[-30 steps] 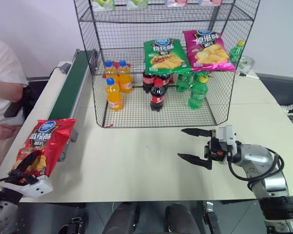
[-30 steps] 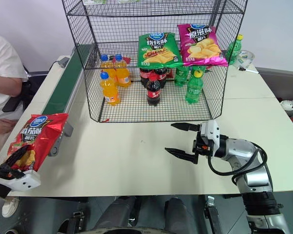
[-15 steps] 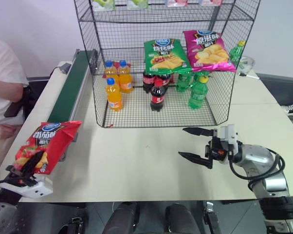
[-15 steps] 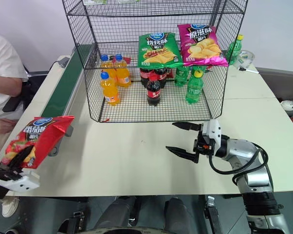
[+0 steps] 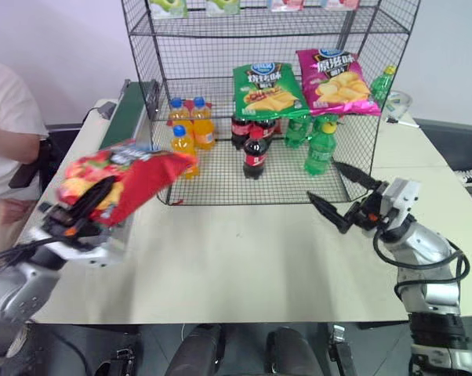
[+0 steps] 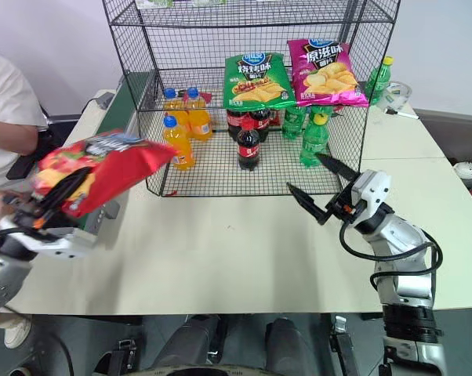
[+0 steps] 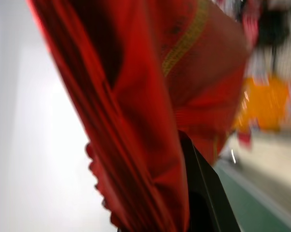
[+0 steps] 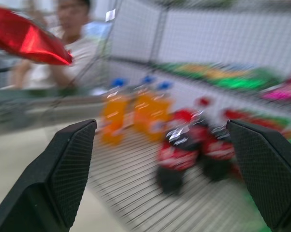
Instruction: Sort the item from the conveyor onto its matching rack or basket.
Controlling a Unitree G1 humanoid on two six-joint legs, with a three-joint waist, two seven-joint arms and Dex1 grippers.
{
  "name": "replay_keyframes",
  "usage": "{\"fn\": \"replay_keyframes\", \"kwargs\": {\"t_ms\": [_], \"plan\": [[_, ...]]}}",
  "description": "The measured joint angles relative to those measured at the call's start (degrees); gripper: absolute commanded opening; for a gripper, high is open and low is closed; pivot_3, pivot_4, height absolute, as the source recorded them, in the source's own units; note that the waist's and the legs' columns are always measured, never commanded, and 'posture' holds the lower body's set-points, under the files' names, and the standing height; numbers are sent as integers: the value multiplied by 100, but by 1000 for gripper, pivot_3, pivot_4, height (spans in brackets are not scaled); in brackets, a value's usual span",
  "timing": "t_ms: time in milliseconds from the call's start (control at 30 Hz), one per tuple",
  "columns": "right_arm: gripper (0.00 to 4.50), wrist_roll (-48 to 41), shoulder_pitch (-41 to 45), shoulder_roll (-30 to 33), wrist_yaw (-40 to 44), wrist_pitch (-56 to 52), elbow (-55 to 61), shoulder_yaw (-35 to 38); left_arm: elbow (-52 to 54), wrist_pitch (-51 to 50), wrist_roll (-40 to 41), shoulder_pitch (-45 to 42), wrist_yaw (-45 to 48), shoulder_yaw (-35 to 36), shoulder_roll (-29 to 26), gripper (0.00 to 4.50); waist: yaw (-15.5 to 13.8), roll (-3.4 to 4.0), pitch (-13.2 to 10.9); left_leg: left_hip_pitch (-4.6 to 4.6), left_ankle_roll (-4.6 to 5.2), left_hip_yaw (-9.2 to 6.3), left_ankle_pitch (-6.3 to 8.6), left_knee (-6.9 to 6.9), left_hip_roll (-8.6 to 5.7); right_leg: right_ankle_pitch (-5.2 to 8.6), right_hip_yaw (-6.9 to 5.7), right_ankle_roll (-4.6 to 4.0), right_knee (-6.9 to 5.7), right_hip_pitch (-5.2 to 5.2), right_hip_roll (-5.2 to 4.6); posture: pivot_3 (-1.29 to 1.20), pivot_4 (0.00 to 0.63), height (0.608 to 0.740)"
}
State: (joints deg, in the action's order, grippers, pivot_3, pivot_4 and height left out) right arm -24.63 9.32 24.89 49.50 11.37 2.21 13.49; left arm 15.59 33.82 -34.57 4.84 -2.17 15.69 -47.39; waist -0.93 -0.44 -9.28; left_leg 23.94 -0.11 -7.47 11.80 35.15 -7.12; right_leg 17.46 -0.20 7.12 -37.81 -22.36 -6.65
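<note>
Red snack bag [image 5: 126, 180] clamped in left end effector [image 5: 78, 222], held above surface [image 5: 244, 258], beside black wire rack [image 5: 267, 102]. Right end effector [image 5: 346, 197] fingers apart, empty, facing rack front.

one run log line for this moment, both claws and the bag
left claw: shut on red snack bag, held above table | right claw: open, empty, near wire rack | bag not yet on rack

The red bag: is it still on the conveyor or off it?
Off. The left tool holds the red bag in the air, tilted toward the rack.
</note>
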Motion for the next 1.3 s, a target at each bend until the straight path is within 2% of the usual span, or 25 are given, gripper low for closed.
{"fn": "replay_keyframes", "kwargs": {"t_ms": [233, 400, 533, 733, 1033, 1300], "plan": [[4500, 314, -373, -313, -489, 155, 265, -287, -962, -699, -543, -2441, -20, -1038, 725, 77, 47, 1, 1, 0, -17, 1, -13, 0, 3, 0, 4, 0, -31, 2, 24, 0, 150, 740], [4500, 332, -343, -288, -680, 161, 322, -289, -2404, -841, -1117, -3713, -733, -1690, 1134, 77, 38, 1, 1, 0, -18, 0, -15, 1, 0, 0, 5, 1, -32, 4, 24, 0, 150, 740], [4500, 347, -176, -287, -774, 127, 348, -346, -3612, -1008, -1360, -4281, -1306, -2042, 1394, 77, 52, 0, 1, 0, -18, 1, -15, 2, 0, 0, 5, 2, -35, 3, 25, 0, 150, 740], [4500, 307, 234, -466, -890, -99, 539, -687, -5943, -1635, -1401, -5590, -2327, -2488, 2147, 77, 32, -15, -3, 12, -20, -4, -18, 10, -4, -1, 1, 4, -38, -3, 26, 0, 150, 740], [4500, 304, 241, -529, -997, -250, 574, -796, -7749, -1598, -846, -6759, -2460, -2710, 2669, 77, 49, -17, -4, 19, -21, -3, -19, 15, -6, -2, 1, 6, -42, -10, 24, 0, 150, 740], [4500, 305, 246, -540, -1005, -264, 596, -869, -8548, -1524, -682, -7505, -2401, -3000, 2888, 77, 66, -19, -5, 24, -22, -2, -19, 18, -7, -2, 1, 6, -42, -13, 25, 0, 150, 740]]}}
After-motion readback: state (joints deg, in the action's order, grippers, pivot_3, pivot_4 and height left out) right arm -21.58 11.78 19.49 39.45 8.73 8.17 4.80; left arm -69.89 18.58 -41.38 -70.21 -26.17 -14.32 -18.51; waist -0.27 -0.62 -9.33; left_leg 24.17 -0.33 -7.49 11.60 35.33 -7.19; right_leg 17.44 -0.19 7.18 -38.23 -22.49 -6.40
